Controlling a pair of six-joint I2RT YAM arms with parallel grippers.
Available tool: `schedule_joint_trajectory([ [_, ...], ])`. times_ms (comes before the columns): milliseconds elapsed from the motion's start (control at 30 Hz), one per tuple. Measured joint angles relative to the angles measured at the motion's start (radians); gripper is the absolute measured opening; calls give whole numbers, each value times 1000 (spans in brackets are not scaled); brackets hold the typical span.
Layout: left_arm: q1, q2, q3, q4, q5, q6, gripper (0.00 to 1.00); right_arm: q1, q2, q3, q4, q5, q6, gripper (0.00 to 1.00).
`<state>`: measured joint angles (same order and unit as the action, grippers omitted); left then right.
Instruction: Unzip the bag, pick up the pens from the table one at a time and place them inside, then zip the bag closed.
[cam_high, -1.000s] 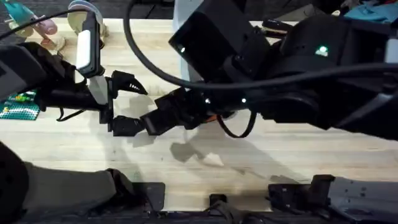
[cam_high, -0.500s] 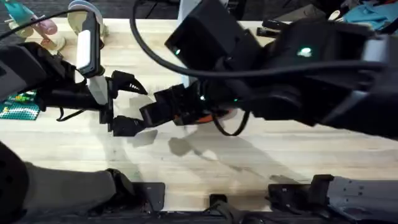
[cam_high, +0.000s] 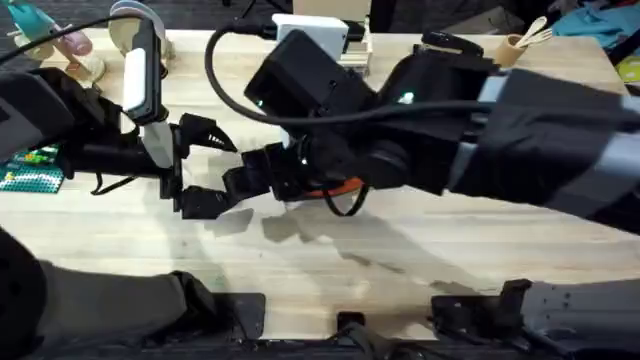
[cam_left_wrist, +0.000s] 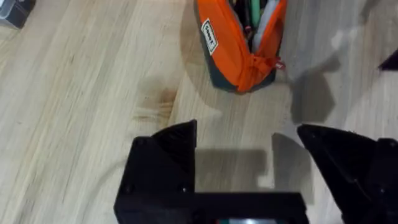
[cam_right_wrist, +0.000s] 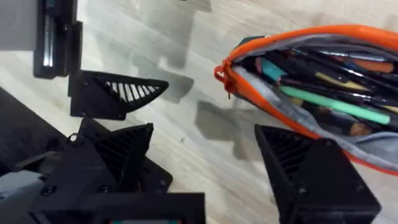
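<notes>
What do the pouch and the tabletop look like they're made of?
The bag: soft woven fabric, matte orange outside with a grey lining; it sags and creases, and a sewn label shows in the left wrist view. The table: light wood, smooth satin finish, with visible grain and plank joints.

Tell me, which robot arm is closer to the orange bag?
Right. Its open end effector hovers right at the orange bag, beside its unzipped mouth. The left end effector, open too, sits farther off, facing the bag's closed end.

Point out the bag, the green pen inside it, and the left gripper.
bag (cam_left_wrist: 227, 53), left wrist view, on its orange side panel.
green pen (cam_right_wrist: 333, 104), right wrist view, mid-barrel inside the open bag.
left gripper (cam_high: 205, 165), overhead view, midway between its open fingertips.
</notes>
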<state>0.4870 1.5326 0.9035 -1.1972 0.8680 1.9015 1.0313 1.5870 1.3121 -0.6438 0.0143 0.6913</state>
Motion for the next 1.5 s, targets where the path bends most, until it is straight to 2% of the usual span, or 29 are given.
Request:
schedule_joint_trajectory([
  [500,0,0,0,0,0,0,993,0,107,0,95,2,12,987],
  [733,0,0,0,0,0,0,992,0,148,0,118,85,16,786],
  [900,0,0,0,0,0,0,993,0,155,0,125,131,28,693],
  [1333,0,0,0,0,0,0,993,1,191,0,129,151,50,449],
  [1433,0,0,0,0,0,0,993,2,191,0,129,151,57,333],
  [1500,0,0,0,0,0,0,993,2,191,0,129,151,58,301],
])
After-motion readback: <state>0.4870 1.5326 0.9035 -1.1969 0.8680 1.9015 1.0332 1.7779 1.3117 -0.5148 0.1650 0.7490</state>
